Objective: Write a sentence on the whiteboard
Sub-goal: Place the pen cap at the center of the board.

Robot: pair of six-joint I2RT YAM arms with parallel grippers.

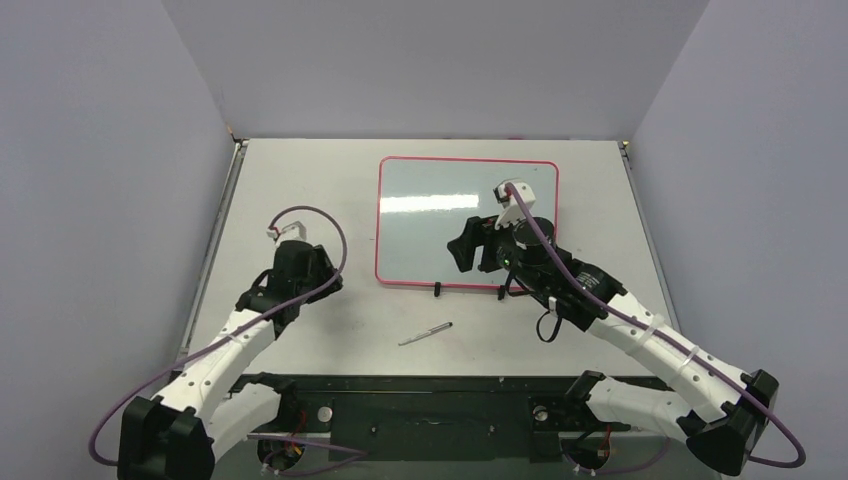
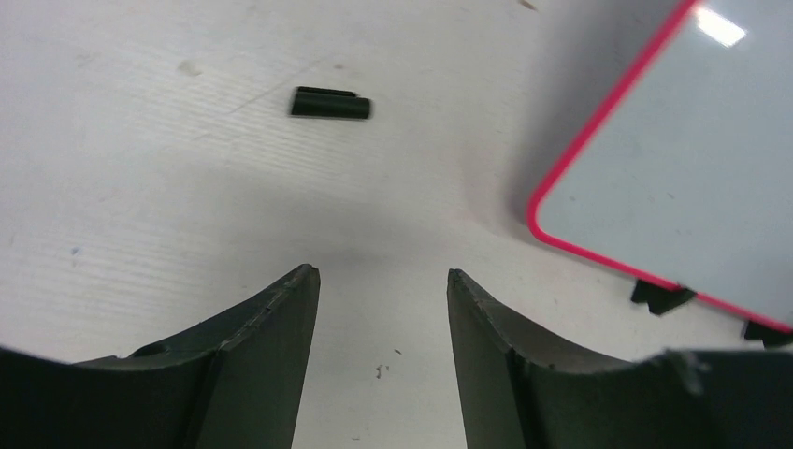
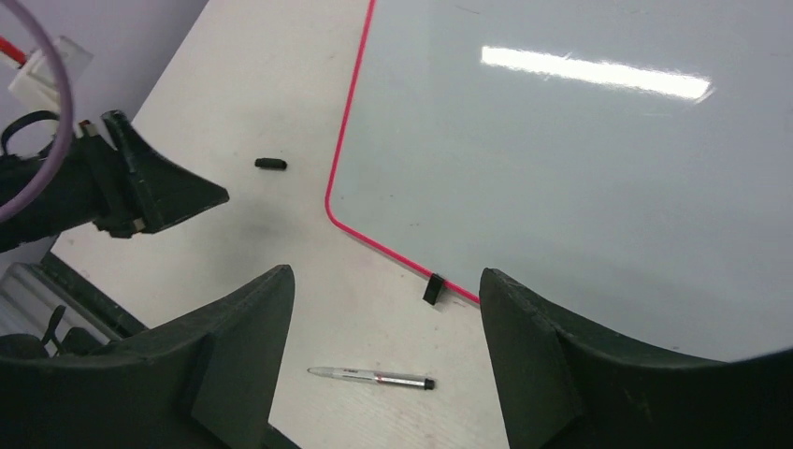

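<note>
The left pincer (image 2: pixel 383 276) stands wide and empty, low in its wrist view, with a small black cap (image 2: pixel 329 103) on the surface (image 2: pixel 140 206) above it. The right pincer (image 3: pixel 385 276) gapes empty over the lower edge of the whiteboard (image 1: pixel 440 220). The board lies upper centre in the top view, its long axis left-right. A marker (image 1: pixel 425 333) lies below it, tilted up to the right.

A lab robot cell: plain grey panels (image 1: pixel 100 150) box in the white table (image 1: pixel 300 180) under the left claw (image 2: pixel 382 274) and right claw (image 3: pixel 385 272), a black mounting rail (image 1: pixel 430 400) along the table's near edge.
</note>
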